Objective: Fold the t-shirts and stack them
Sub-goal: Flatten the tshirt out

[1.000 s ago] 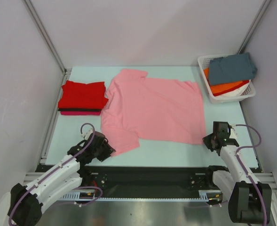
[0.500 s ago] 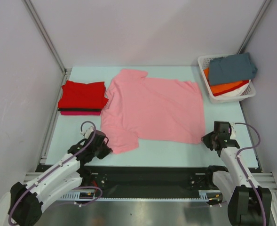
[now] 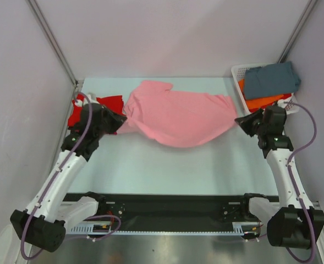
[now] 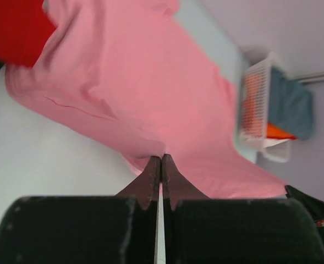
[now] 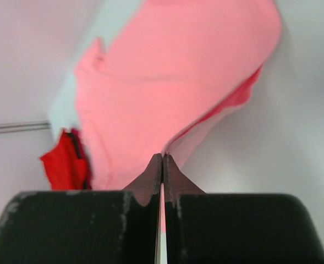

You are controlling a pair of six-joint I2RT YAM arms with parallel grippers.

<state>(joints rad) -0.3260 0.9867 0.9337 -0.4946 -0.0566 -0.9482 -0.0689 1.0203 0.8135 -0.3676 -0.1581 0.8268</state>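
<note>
The light pink t-shirt (image 3: pixel 178 118) hangs stretched between my two grippers above the table, its near edge lifted off the table and sagging in the middle. My left gripper (image 3: pixel 119 120) is shut on its left corner, seen in the left wrist view (image 4: pixel 161 158). My right gripper (image 3: pixel 240 120) is shut on its right corner, seen in the right wrist view (image 5: pixel 163 155). The pink cloth shows in both wrist views (image 4: pixel 128 82) (image 5: pixel 167 71). A folded red t-shirt (image 3: pixel 104 104) lies at the far left, partly hidden by my left arm.
A white slotted basket (image 3: pixel 237 71) stands at the far right, holding a slate grey-blue shirt (image 3: pixel 272 78) over an orange one (image 3: pixel 263 102). It also shows in the left wrist view (image 4: pixel 255 104). Grey walls enclose the table on three sides.
Both grippers have lifted the pink shirt's near corners from the table's front and carried them toward the back.
</note>
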